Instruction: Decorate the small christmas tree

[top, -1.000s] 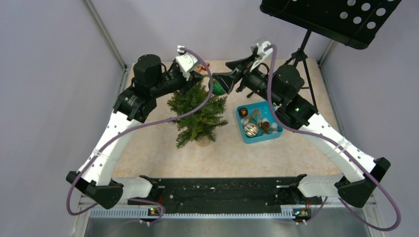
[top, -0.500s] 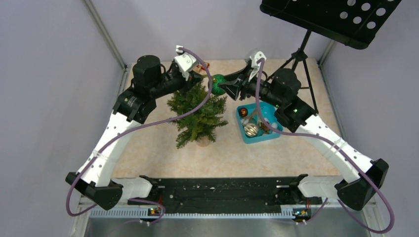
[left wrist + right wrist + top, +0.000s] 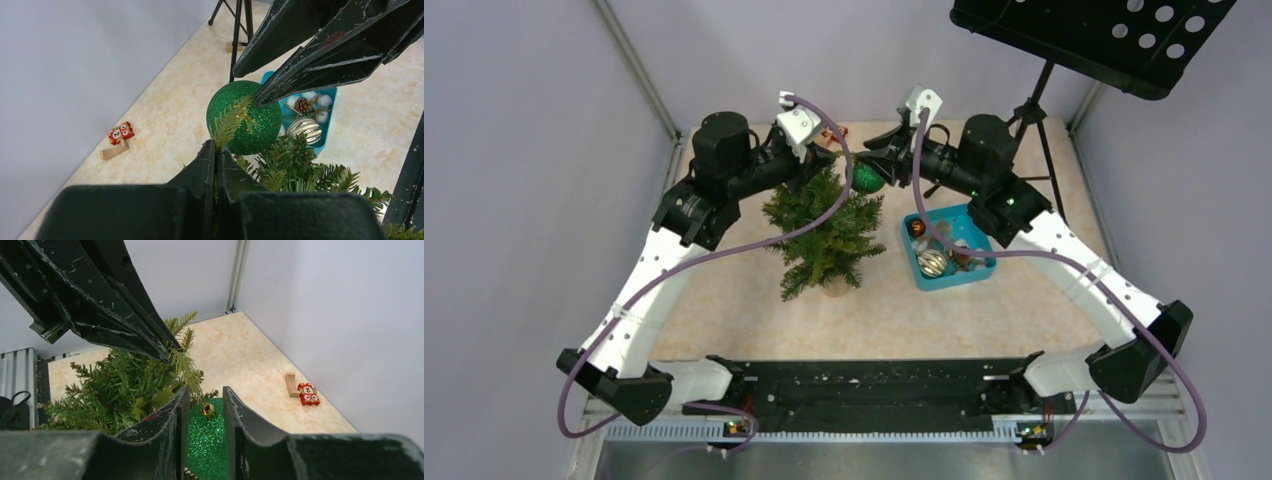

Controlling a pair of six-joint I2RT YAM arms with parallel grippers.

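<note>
Right wrist view: right pincer [image 3: 206, 389] closing by green ball [image 3: 206, 440] beside the tree [image 3: 120, 385] on the worktop [image 3: 724, 300], top sprig clenched in left pincer [image 3: 216, 145]; hanging step in hand, next likely needs ball adjusted on sprig.

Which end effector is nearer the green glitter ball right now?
Right. The right end effector is closing its fingers by the green glitter ball's cap. The left end effector is just beside the ball, pinching a branch tip of the small christmas tree.

Likely a lab: plain-walled robot enclosure [image 3: 524, 150]
</note>
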